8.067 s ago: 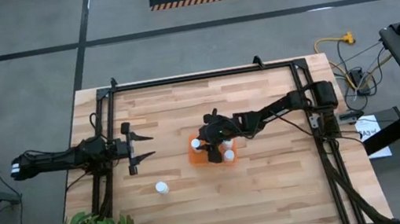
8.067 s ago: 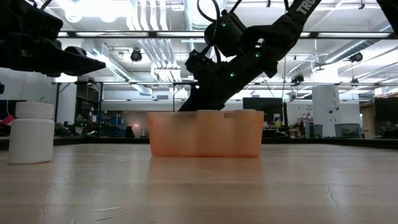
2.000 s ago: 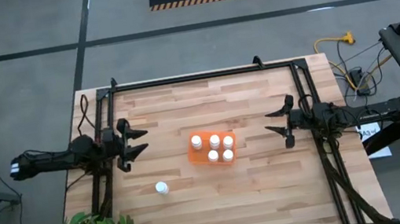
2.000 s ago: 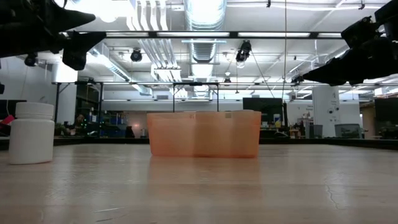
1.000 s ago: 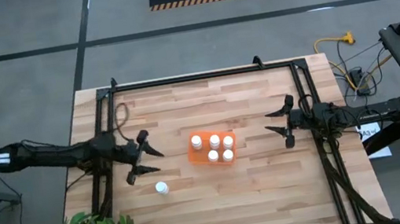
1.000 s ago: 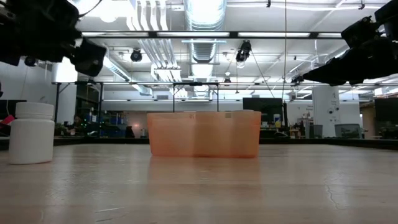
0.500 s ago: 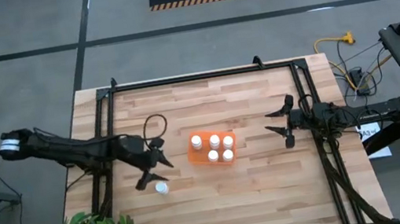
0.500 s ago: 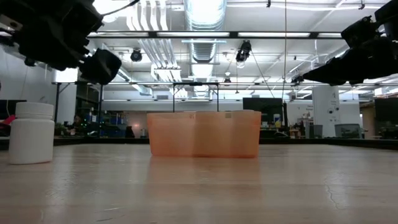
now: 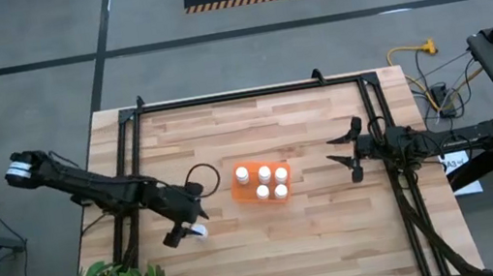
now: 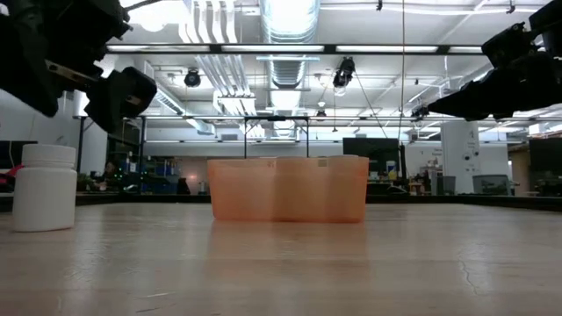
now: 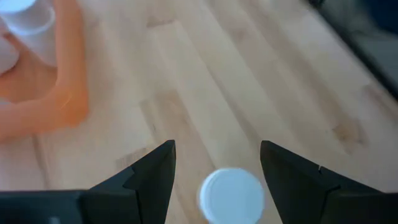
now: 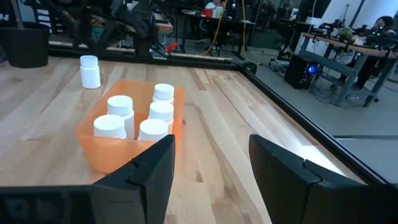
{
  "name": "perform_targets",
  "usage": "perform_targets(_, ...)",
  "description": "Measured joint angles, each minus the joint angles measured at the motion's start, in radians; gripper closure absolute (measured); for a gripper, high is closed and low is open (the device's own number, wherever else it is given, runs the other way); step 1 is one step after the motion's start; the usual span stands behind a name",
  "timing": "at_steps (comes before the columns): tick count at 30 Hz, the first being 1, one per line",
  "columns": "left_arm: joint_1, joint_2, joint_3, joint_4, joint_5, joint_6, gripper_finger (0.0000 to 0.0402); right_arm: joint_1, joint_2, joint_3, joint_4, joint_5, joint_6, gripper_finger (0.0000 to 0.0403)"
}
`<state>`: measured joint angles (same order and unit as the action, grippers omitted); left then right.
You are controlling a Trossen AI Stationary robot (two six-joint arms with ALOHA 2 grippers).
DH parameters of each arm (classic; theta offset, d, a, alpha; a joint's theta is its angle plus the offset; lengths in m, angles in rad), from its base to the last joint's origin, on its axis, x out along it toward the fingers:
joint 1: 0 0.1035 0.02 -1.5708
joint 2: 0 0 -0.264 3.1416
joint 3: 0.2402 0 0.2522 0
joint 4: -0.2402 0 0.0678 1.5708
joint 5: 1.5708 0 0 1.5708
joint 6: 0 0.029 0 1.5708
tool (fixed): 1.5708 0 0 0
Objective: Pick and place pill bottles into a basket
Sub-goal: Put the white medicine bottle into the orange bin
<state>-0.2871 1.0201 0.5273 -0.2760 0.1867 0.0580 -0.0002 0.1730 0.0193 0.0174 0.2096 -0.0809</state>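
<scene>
Left gripper [image 11: 214, 163]: fingers apart, over the loose bottle [image 9: 200, 231]
Basket [image 9: 237, 191]: mid-tabletop, five bottles inside
Right gripper [image 9: 340, 151]: fingers apart, right of basket

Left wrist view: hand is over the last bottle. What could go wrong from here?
1. The left hand is open around the loose bottle, but the cap sits nearer one finger; closing may tip it over.
2. The basket already holds five bottles; the one free slot is tight, so placement may bump its neighbours.
</scene>
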Motion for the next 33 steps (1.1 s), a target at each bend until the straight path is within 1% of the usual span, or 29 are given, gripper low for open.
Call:
perform_targets(3,-0.027,0.011,0.012,-0.010,-0.042,0.000,0.0185,0.000,0.000,0.000,0.000,0.000,0.000,0.0209)
perform_targets(14,-0.086,0.085,0.048,-0.049,-0.047,-0.077,0.0185,0.000,0.000,0.000,0.000,0.000,0.001,0.0209)
perform_targets(26,-0.095,0.210,0.069,-0.076,-0.072,-0.082,0.0185,0.000,0.000,0.000,0.000,0.000,-0.001,0.0209)
perform_targets(33,-0.095,0.219,0.070,-0.089,-0.072,-0.106,0.0185,0.000,0.000,0.000,0.000,0.000,0.001,0.0209)
